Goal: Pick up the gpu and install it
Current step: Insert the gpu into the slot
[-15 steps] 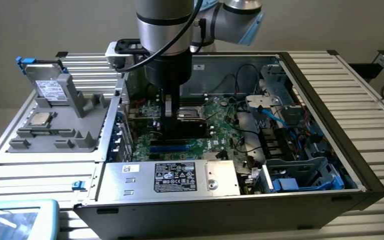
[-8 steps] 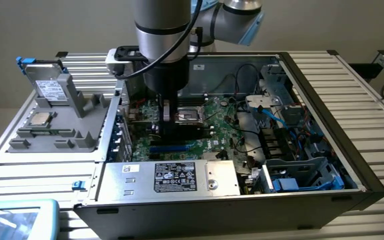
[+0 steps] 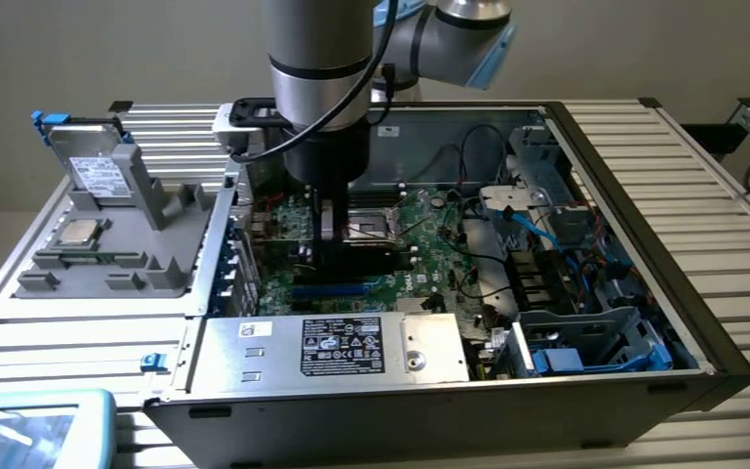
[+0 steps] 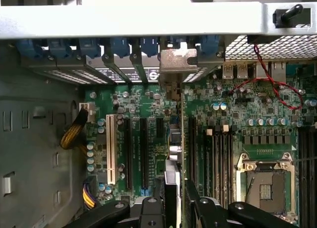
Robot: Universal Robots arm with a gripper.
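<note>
gpu (image 4: pixel 172 153) status: computer case (image 3: pixel 636 195) is laid open, centre of the exterior frame, so the motherboard (image 3: pixel 434 249) is reached from above. Card is pinched edge-on by the gripper (image 4: pixel 174 200), low over the expansion slots (image 4: pixel 136 153), with its end bracket (image 4: pixel 178 62) turned toward the rear wall openings. Seating cannot be confirmed.

Table (image 3: pixel 687 176): ribbed aluminium slats, spanning the frame. Centre: open computer case (image 3: pixel 349 430) sits flat on the slats. Left of frame: grey holder block (image 3: pixel 153 210) on the slats, just beside the case wall. Small blue clip (image 3: pixel 153 362) lower left, near the case corner. Bottom-left corner: teal-edged panel (image 3: pixel 36 425); its support unclear.
</note>
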